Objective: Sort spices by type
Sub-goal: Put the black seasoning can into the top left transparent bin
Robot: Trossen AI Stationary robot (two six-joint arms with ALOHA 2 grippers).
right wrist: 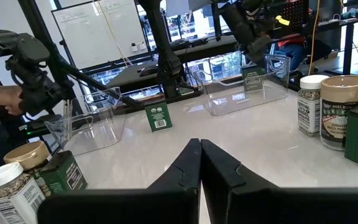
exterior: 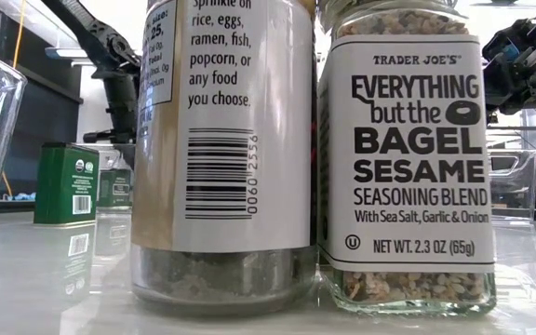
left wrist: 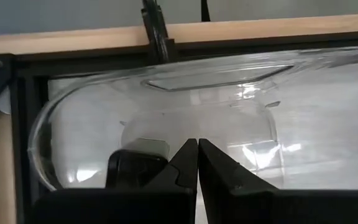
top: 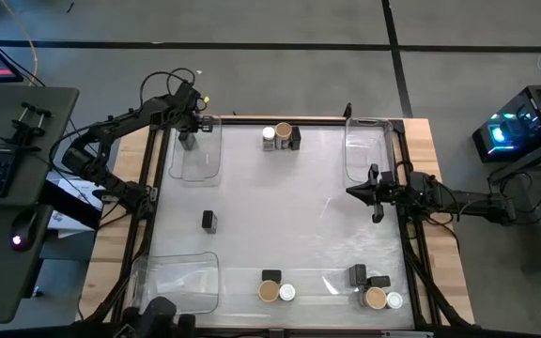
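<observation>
A: Spices, high view? One black tin [top: 187,141] sits in the far-left bin [top: 195,155] under the left gripper [top: 192,124]; one stands alone mid-table, others grouped along table edges.

B: Wrist views? Left fingers [left wrist: 185,163] pinched together, empty, likely just dropped it. Right gripper [right wrist: 200,163] closed, idle.

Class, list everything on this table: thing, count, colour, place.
dark boxy spice tins: about six; one alone mid-table, one in the left arm's bin, the rest in three clusters.
white-topped round jars: three, one per cluster.
tan-topped round jars: three, one per cluster.
clear plastic bins: at least three, transparent, along the table edges.
left gripper: dark, over a corner bin, jaws shut.
right gripper: dark, above the table's right side, jaws shut.
</observation>
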